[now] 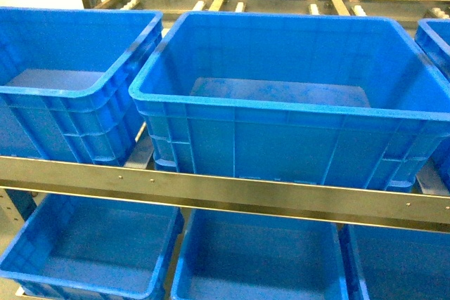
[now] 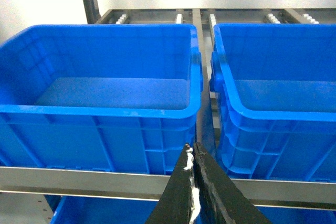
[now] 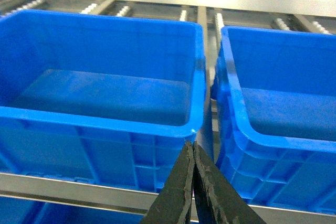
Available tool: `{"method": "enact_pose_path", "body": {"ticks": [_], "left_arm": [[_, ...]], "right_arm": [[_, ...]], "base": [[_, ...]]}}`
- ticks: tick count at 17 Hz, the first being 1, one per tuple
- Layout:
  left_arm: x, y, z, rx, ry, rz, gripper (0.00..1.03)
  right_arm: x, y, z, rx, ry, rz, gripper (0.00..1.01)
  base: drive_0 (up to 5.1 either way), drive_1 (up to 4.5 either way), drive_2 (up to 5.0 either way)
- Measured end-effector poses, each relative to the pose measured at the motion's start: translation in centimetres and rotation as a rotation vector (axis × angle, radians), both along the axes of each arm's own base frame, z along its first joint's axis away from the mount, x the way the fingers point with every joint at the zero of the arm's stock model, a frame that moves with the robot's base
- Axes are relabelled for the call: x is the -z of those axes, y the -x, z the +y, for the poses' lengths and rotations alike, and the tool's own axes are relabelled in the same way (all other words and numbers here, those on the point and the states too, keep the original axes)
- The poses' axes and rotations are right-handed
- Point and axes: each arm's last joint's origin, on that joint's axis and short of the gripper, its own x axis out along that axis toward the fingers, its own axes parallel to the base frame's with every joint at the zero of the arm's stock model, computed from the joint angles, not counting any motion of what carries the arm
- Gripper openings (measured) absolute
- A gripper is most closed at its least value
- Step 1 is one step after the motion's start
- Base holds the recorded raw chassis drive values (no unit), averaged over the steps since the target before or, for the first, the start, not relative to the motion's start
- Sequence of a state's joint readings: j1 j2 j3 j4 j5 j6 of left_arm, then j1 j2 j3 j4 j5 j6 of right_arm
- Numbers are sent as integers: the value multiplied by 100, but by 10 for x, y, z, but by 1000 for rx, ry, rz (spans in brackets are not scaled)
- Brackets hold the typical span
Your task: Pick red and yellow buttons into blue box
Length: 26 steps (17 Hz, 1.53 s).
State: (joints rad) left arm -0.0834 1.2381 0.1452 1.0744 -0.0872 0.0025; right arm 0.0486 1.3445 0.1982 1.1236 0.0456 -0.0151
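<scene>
The red and yellow buttons are out of view in every frame. A large blue box (image 1: 295,103) stands in the middle of the upper shelf, and its inside looks bare. My left gripper (image 2: 192,149) is shut with nothing held, its tips in front of the gap between two blue boxes (image 2: 105,111) (image 2: 273,119). My right gripper (image 3: 192,147) is likewise shut and holds nothing, just before the corner of a blue box (image 3: 105,121). Neither gripper shows in the head view.
More blue boxes flank the middle one, at left (image 1: 63,89) and at the right edge (image 1: 436,40). A metal shelf rail (image 1: 225,191) runs across the front. Three blue boxes (image 1: 91,251) sit on the lower shelf. Rollers line the rack's back (image 1: 239,5).
</scene>
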Motion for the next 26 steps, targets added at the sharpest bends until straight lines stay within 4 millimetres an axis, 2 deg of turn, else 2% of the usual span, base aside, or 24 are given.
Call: {"method": "enact_pose_path", "body": {"ticks": [4, 7, 15, 26], "left_arm": [[0, 7, 2, 0, 0, -2, 2], [0, 26, 15, -7, 1, 2, 2], [-6, 59, 14, 0, 1, -17, 2], [-10, 83, 14, 0, 1, -36, 2]], "right_arm": [[-2, 7, -7, -4, -1, -12, 2], [0, 31, -9, 6, -2, 2, 2], [-3, 70, -9, 3, -2, -8, 2], [-11, 97, -9, 3, -1, -38, 2]], "base": [[0, 0, 0], [0, 0, 0], [0, 0, 0], [0, 0, 0]]}}
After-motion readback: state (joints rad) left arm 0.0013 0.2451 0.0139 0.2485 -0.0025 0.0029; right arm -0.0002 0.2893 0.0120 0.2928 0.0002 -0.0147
